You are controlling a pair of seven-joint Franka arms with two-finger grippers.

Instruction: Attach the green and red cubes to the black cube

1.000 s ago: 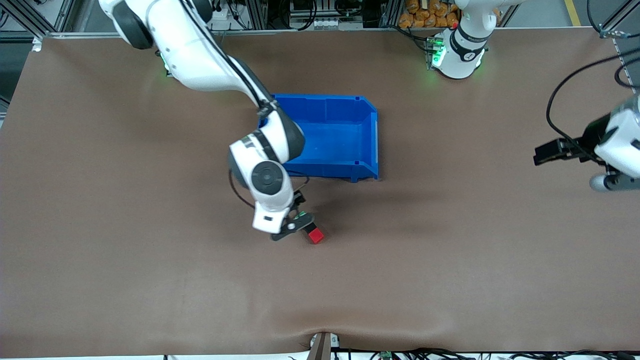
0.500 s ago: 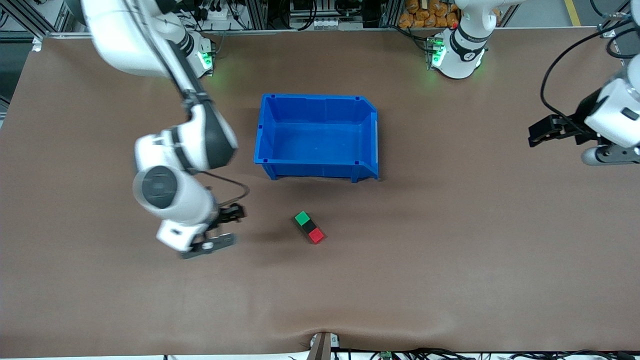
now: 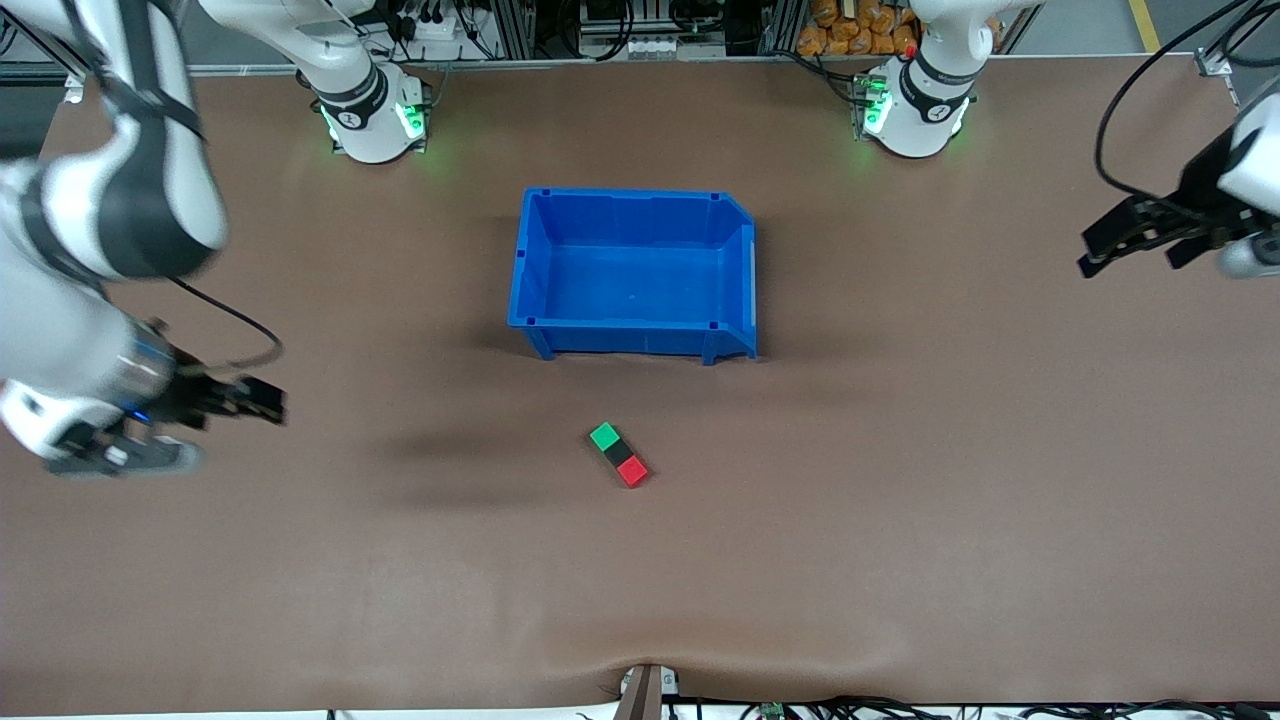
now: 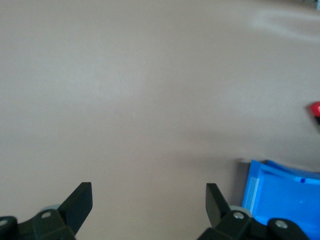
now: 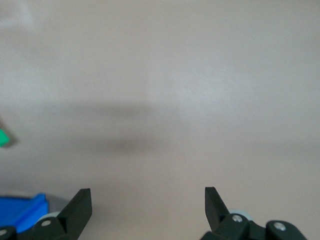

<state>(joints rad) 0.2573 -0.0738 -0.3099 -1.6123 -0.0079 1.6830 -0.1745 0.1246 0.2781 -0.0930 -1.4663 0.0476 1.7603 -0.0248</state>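
Observation:
The green cube (image 3: 604,437), the black cube (image 3: 618,454) and the red cube (image 3: 632,471) lie in one touching row on the brown table, nearer the front camera than the blue bin (image 3: 634,342). The black one is in the middle. My right gripper (image 3: 262,400) is open and empty over bare table at the right arm's end (image 5: 148,192). A sliver of the green cube (image 5: 3,137) shows in the right wrist view. My left gripper (image 3: 1105,243) is open and empty over the left arm's end (image 4: 149,189). The red cube's edge (image 4: 315,109) shows in the left wrist view.
The blue bin is open-topped and holds nothing; its corner shows in the left wrist view (image 4: 280,192) and the right wrist view (image 5: 22,207). The brown mat wrinkles at the table's front edge (image 3: 645,655).
My right gripper left the cube row and swung out to the right arm's end of the table. The uncovered row shows all three cubes. My left gripper drifted a little toward its own edge.

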